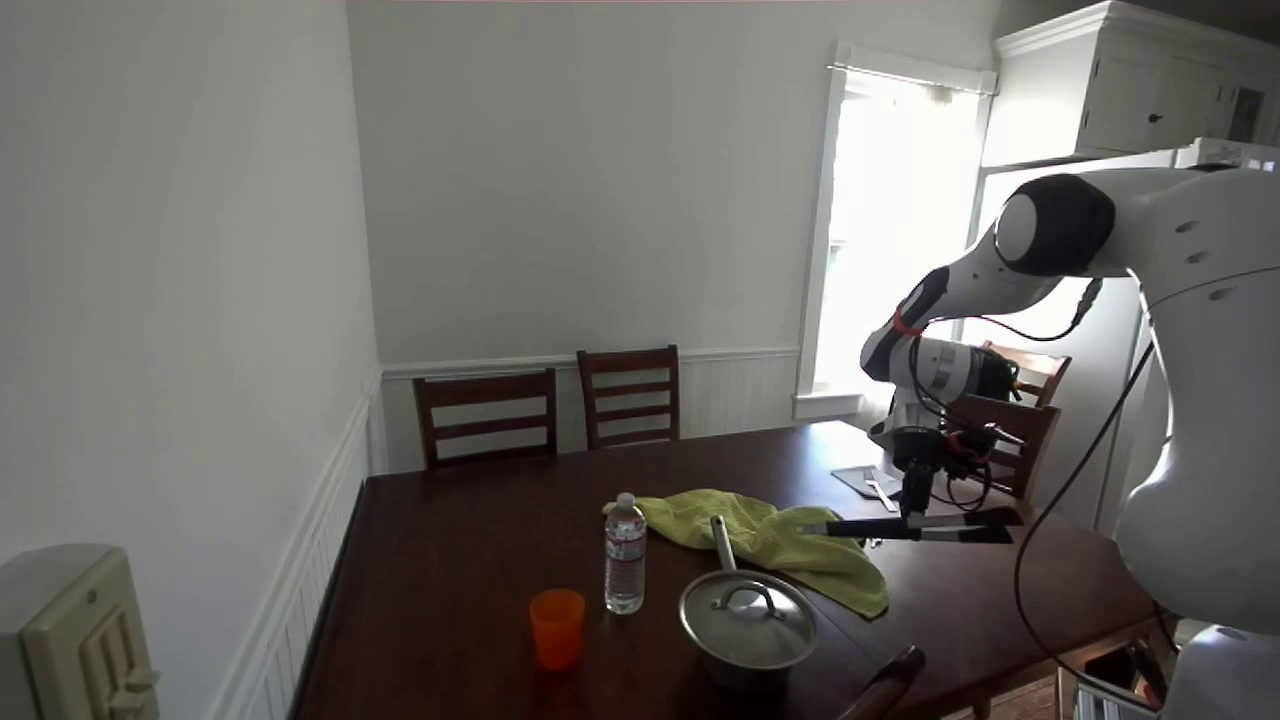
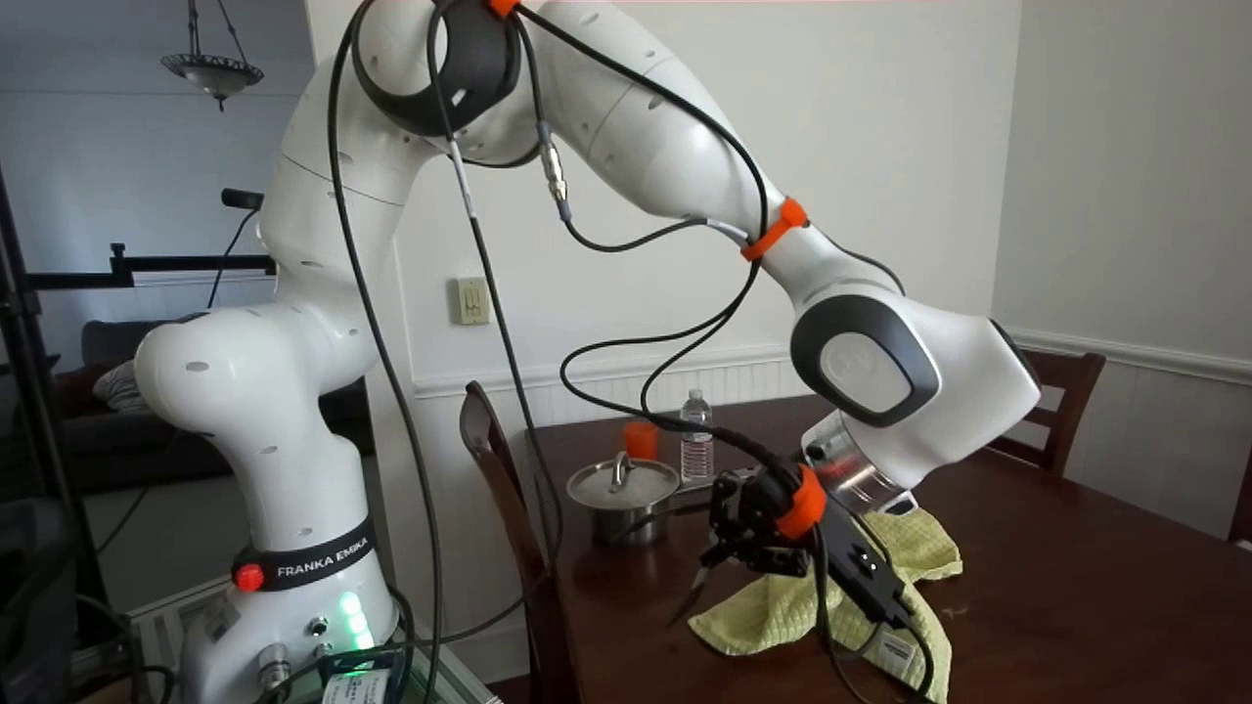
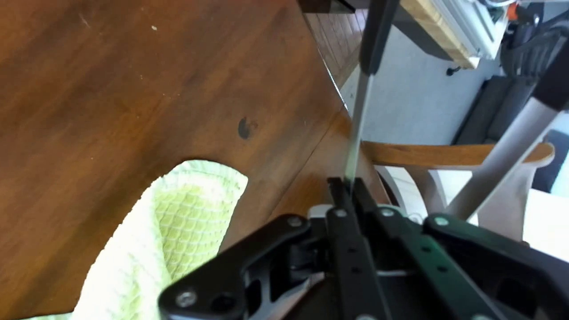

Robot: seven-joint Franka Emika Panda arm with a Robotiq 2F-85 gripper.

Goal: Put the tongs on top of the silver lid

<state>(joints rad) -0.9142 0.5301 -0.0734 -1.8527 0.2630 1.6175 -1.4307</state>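
While the gripper [image 3: 349, 184] pinches one arm of the tongs [image 1: 945, 534] over the table [image 1: 470, 570], the silver lid [image 1: 750, 632], nearer and to the left in an exterior view, covers the pot [image 1: 738, 676].

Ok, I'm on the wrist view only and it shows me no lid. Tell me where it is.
Observer: In both exterior views, the lid sits on the pot.

Operator: Name something tall near it that I should steer clear of.

Observer: A bottle stands upright near the pot, visible in both exterior views.

Operator: Tell me how the tongs lie against the lid.

Observer: Not over it yet: in an exterior view, the tongs hang to the right of the lid.
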